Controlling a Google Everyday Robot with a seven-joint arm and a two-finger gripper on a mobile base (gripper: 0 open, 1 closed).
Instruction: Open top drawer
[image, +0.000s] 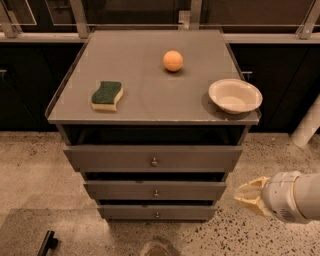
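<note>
Camera view | claw (248, 196) low right of top drawer (115, 158), apart; grip: cannot tell | desk (150, 100): sponge (107, 95), orange (173, 61), bowl (235, 95)

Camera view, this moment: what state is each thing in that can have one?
top drawer: looks shut, knob untouched.
middle drawer: looks shut.
bottom drawer: looks shut.
bowl: upright, empty.
sponge: lying flat, green side up.
orange: whole, at rest.
hand: low, right of the drawers, touching nothing.
</note>
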